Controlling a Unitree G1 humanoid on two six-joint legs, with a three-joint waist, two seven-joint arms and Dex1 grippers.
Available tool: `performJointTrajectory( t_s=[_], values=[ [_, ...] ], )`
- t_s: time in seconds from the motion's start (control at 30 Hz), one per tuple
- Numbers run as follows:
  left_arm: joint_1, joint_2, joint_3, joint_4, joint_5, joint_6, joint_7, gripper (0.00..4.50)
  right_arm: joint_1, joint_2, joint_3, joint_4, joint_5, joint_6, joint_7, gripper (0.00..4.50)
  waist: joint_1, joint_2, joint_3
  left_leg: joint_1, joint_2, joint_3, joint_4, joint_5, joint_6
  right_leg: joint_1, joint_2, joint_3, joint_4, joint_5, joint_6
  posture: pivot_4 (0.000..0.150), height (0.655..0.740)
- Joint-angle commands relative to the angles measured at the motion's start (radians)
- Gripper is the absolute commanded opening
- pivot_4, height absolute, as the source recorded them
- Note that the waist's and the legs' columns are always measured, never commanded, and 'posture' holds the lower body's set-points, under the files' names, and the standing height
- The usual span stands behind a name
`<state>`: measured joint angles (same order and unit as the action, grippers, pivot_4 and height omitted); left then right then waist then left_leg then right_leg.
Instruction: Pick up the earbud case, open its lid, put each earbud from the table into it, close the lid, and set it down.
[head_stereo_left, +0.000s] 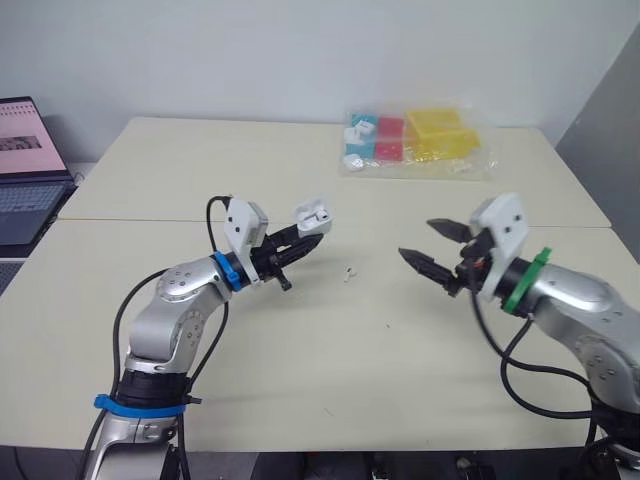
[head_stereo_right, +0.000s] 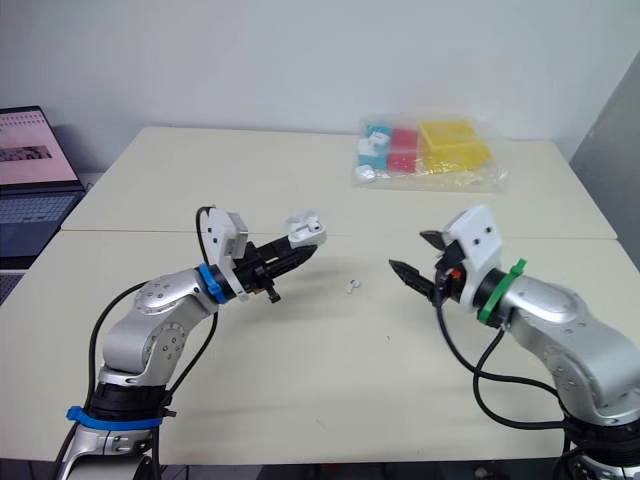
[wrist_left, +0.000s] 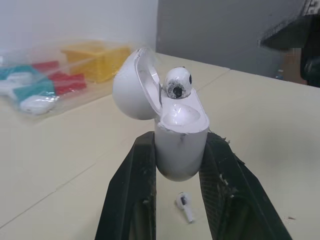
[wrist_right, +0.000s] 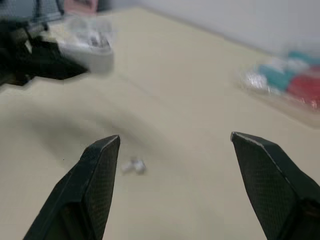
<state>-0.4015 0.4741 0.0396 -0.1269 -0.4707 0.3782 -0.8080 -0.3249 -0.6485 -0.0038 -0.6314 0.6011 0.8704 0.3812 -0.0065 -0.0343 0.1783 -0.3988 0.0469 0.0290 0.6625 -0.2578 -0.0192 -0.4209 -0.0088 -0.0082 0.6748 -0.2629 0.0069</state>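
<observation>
My left gripper (head_stereo_left: 298, 243) is shut on the white earbud case (wrist_left: 177, 145), holding it above the table with its lid (wrist_left: 132, 85) swung open. One white earbud (wrist_left: 178, 83) sits in the case, its head sticking up. A second white earbud (head_stereo_left: 349, 273) lies on the table just right of and below the case, also seen as the loose earbud (wrist_left: 185, 206) between my left fingers. My right gripper (head_stereo_left: 436, 248) hovers open to the right of that earbud (wrist_right: 134, 166), fingertips pointing toward it, with nothing between them.
A clear bag (head_stereo_left: 415, 142) of yellow, red and teal boxes lies at the back of the cream table (head_stereo_left: 330, 390). A laptop (head_stereo_left: 25, 165) stands off the table's left edge.
</observation>
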Motion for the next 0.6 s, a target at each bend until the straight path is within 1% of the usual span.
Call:
performJointTrajectory(
  t_s=[0.03, 0.07, 0.13, 0.3, 0.43, 0.6],
  values=[
    [-0.012, 0.008, 0.016, -0.010, 0.000, -0.030, -0.013, 0.80, -0.008, 0.063, 0.148, 0.033, -0.126, -0.039, -0.059, 3.70, 0.000, 0.000, 0.000, 0.000, 0.000, 0.000, 0.000, 0.000, 0.000, 0.000, 0.000, 0.000, 0.000, 0.000, 0.000, 0.150, 0.7400],
    [-0.011, 0.009, 0.016, -0.009, 0.001, -0.031, -0.015, 0.80, -0.009, 0.089, 0.198, 0.055, -0.167, -0.055, -0.075, 3.70, -0.001, 0.000, 0.000, 0.000, 0.001, -0.001, 0.000, 0.000, 0.000, 0.000, 0.001, -0.001, 0.000, 0.000, 0.000, 0.150, 0.7400],
    [-0.009, 0.012, 0.016, -0.009, 0.003, -0.033, -0.018, 0.80, -0.017, 0.146, 0.244, 0.108, -0.226, -0.073, -0.112, 3.70, -0.001, 0.000, 0.000, 0.000, 0.001, -0.001, 0.000, 0.000, 0.000, -0.001, 0.001, -0.001, 0.000, 0.000, 0.000, 0.150, 0.7400],
    [-0.007, 0.017, 0.016, -0.009, 0.005, -0.035, -0.022, 0.80, -0.057, 0.285, 0.267, 0.255, -0.301, -0.103, -0.159, 3.70, 0.000, 0.000, 0.000, -0.001, 0.001, 0.000, 0.000, 0.000, 0.000, -0.001, 0.000, 0.000, 0.000, 0.000, 0.000, 0.150, 0.7400],
    [-0.008, 0.016, 0.013, -0.010, 0.006, -0.036, -0.021, 0.80, -0.078, 0.354, 0.250, 0.338, -0.341, -0.146, -0.166, 3.70, 0.000, 0.000, 0.000, -0.001, 0.001, 0.000, 0.000, 0.000, 0.000, -0.001, -0.001, 0.000, 0.000, 0.000, 0.000, 0.150, 0.7400],
    [0.000, 0.011, 0.010, -0.020, 0.006, -0.033, -0.014, 0.80, -0.130, 0.398, 0.274, 0.458, -0.410, -0.205, -0.155, 3.70, 0.000, 0.000, 0.000, -0.001, 0.000, 0.000, 0.000, 0.000, 0.000, -0.001, 0.000, 0.000, 0.000, 0.000, 0.000, 0.150, 0.7400]
  ],
)
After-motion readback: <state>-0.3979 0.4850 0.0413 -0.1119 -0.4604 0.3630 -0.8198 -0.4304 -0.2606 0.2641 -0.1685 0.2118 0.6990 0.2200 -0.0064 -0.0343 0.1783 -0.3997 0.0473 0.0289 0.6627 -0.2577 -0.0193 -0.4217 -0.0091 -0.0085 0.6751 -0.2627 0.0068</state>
